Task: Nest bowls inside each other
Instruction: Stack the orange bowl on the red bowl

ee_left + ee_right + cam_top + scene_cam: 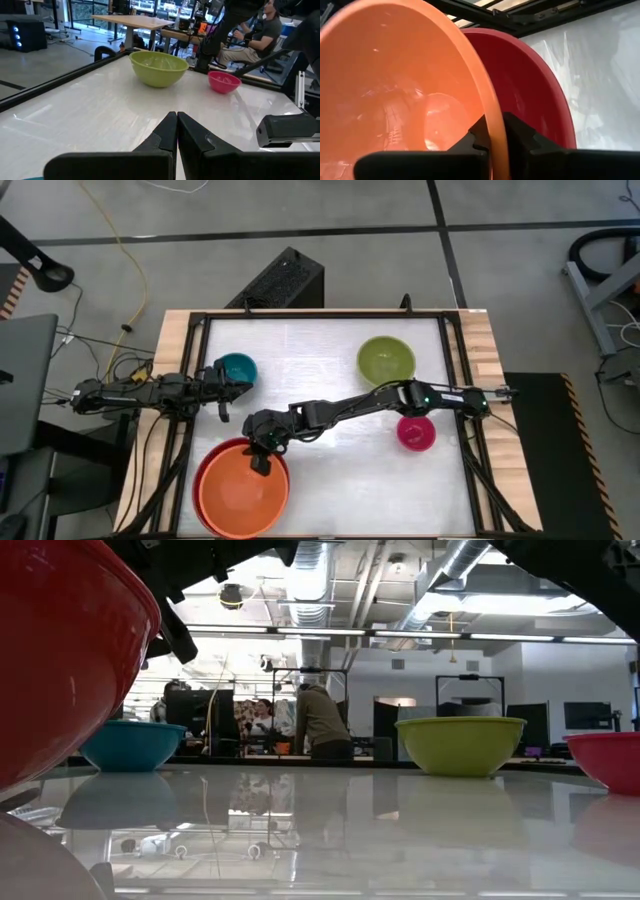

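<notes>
The orange bowl [240, 490] sits inside the big red bowl [214, 452] at the table's near left; the red bowl's wall [60, 650] fills the low view's left. My right gripper [262, 458] is at the orange bowl's far rim, shut on it. My left gripper [247, 387] waits shut, level, at the table's left, next to the small teal bowl [238, 368]. The lime green bowl [386, 360] stands on its base at the far right, and the small pink bowl [416, 432] stands nearer, at the right. My right gripper has the orange bowl's rim [492, 107] between its two fingers, one finger [476, 137] inside the bowl and one [516, 132] outside, above the red bowl's hollow. The fingers slant down from the table's right and far side. The orange bowl lies within the red one.
A black frame [300, 314] runs round the white table top. Bare white surface [310, 380] lies in the middle between the bowls. People show at desks in the room beyond the table's far edge.
</notes>
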`<state>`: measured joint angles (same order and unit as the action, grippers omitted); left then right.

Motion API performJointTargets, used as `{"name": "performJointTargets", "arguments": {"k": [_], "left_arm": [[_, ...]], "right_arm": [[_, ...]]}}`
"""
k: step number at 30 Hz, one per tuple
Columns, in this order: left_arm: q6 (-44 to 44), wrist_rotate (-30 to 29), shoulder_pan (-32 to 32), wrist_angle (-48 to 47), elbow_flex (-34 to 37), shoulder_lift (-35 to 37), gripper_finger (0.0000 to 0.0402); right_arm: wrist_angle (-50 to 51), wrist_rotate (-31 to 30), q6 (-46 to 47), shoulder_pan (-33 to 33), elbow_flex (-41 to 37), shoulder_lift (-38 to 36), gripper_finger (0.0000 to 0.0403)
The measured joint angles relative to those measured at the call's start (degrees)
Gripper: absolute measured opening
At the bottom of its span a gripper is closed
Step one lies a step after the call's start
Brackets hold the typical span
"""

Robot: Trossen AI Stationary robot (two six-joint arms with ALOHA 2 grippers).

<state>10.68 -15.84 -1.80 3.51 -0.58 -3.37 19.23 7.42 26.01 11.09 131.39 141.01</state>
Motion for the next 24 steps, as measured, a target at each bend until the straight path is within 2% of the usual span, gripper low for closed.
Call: {"name": "performJointTargets", "arguments": {"k": [7, 19, 24], "left_arm": [[0.0, 0.0, 0.0, 0.0, 0.0, 0.0, 0.0000], [0.0, 0.0, 0.0, 0.0, 0.0, 0.0, 0.0000], [0.0, 0.0, 0.0, 0.0, 0.0, 0.0, 0.0000]], "right_arm": [[0.0, -1.6, -3.3, 0.0, 0.0, -0.1, 0.0096], [-0.1, -1.4, -8.0, -0.8, 0.1, -2.9, 0.0208], [4.9, -1.3, -9.6, -1.5, 0.1, -6.1, 0.0219]]}}
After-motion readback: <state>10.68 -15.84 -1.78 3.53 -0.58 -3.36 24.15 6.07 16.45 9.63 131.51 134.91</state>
